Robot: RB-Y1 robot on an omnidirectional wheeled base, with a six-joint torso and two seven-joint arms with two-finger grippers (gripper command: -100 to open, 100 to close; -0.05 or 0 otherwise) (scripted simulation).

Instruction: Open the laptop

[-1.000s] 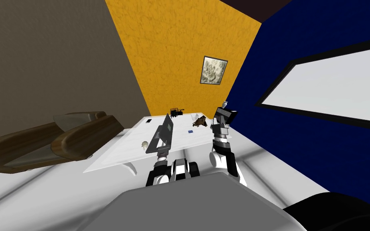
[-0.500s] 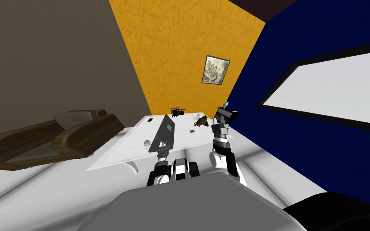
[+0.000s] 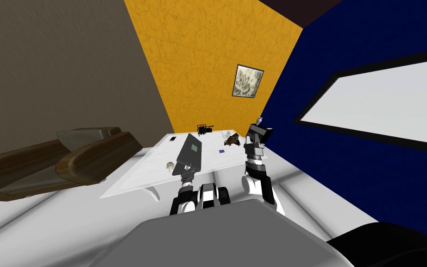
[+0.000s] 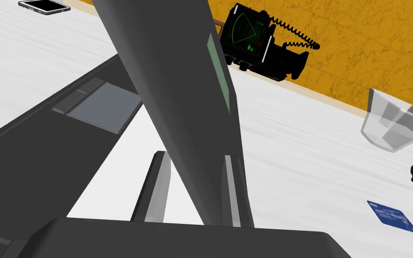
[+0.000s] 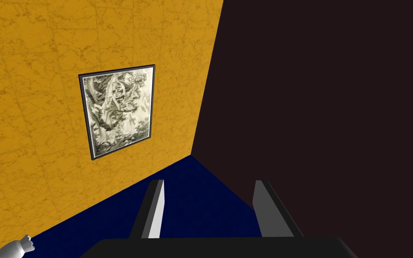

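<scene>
My left fingers [image 4: 158, 192] clamp the raised lid edge of the laptop [image 3: 188, 155], mid-frame on the white surface [image 3: 222, 164]; open room to its right, toward a blue card [image 3: 220, 151]. Right fingers [image 5: 264, 206] spread apart.

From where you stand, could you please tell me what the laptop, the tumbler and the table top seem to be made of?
The laptop looks matte dark grey, without glints: plastic or metal, I cannot say. The tumbler is clear glass or plastic; its walls are see-through. The table top is white with faint streaks, perhaps painted wood or stone.
</scene>
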